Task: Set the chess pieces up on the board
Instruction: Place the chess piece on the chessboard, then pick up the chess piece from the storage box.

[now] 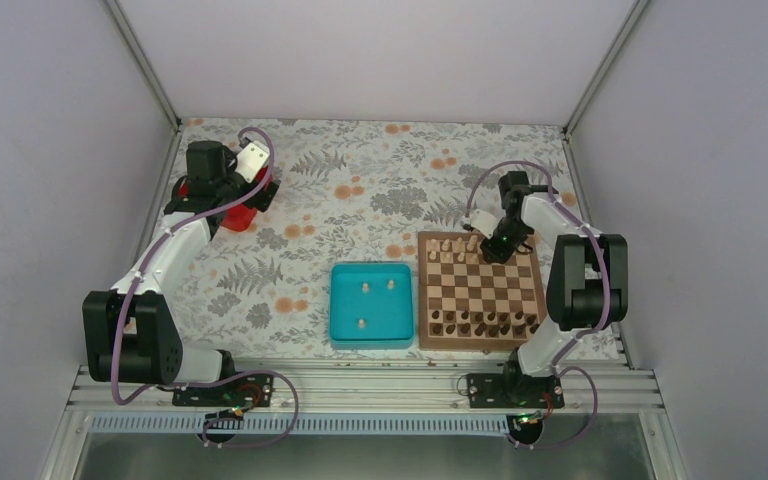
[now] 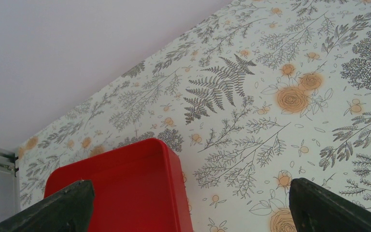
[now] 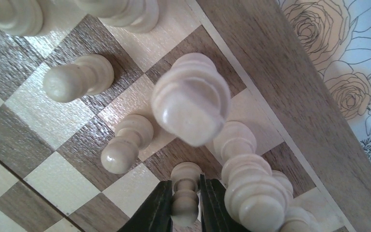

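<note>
The board (image 1: 426, 300) lies right of centre, with pale chess pieces (image 1: 455, 245) along its far rows. My right gripper (image 1: 495, 245) hovers over the far right part of the board. In the right wrist view the right gripper (image 3: 186, 208) is opening around a pale pawn (image 3: 185, 191) whose base rests on a dark square. Its fingers (image 3: 157, 215) are letting go of the pawn. A tall pale piece (image 3: 191, 104) and two more pawns (image 3: 125, 145) stand close by. Three pale pieces (image 1: 365, 287) lie in the teal tray (image 1: 338, 300). My left gripper (image 2: 188, 212) is open and holds nothing.
Dark brown chessmen (image 1: 485, 322) fill the board's near rows. A red box (image 1: 240, 215) sits at the far left under the left gripper, also seen in the left wrist view as the red box (image 2: 130, 193). The floral cloth (image 1: 360, 200) covers the table between grey walls.
</note>
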Robot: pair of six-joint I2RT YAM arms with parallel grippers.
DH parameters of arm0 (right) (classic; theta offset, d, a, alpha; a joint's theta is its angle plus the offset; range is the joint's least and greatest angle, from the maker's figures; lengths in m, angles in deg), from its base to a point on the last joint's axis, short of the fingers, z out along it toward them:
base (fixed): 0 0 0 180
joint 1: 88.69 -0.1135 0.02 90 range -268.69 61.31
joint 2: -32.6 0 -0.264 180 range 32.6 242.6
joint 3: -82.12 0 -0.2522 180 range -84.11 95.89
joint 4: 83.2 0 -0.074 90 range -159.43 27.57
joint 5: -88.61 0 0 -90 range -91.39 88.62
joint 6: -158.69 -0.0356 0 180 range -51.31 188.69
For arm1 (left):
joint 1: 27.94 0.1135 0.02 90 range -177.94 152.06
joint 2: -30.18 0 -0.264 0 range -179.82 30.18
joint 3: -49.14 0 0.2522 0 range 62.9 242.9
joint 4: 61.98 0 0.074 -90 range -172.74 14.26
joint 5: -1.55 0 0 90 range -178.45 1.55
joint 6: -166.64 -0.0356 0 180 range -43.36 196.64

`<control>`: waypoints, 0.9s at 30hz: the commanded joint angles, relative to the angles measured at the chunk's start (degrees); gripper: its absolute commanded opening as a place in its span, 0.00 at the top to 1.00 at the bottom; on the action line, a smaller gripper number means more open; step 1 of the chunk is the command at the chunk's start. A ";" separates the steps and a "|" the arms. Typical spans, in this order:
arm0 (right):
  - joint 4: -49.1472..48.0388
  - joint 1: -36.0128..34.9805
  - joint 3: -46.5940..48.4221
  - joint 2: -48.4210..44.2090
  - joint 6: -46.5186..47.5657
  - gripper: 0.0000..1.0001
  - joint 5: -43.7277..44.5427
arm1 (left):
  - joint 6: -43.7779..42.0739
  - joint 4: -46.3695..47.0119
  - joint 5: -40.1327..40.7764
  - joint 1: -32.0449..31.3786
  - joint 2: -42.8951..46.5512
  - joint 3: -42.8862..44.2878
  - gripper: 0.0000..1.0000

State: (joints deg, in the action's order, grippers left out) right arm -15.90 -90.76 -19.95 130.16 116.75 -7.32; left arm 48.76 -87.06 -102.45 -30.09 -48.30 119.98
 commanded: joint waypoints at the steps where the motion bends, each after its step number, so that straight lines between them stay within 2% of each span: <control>1: 1.07 0.56 1.06 -0.24 0.89 0.81 -1.97 | -0.42 0.34 -0.59 -0.14 0.69 0.14 0.00; 9: 5.14 0.65 3.33 -5.15 0.26 0.73 -1.33 | -0.50 0.25 -0.71 -0.13 0.95 0.14 0.00; 16: 15.37 -2.18 12.19 -10.70 0.33 0.66 -4.59 | -0.43 0.35 -0.93 -0.11 1.07 0.18 0.00; 21: 16.93 -16.16 15.87 -10.92 -4.36 0.64 -1.66 | -0.39 0.24 -0.98 -0.09 1.26 0.44 0.00; 27: 15.71 -35.35 20.08 -5.45 -8.73 0.58 -1.87 | -0.41 0.50 -0.60 -0.07 1.81 0.00 0.00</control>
State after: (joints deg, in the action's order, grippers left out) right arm -1.45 -117.60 -2.29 121.31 111.94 -8.74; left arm 48.74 -87.10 -102.45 -30.09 -48.19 119.98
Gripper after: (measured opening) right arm 0.407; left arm 0.999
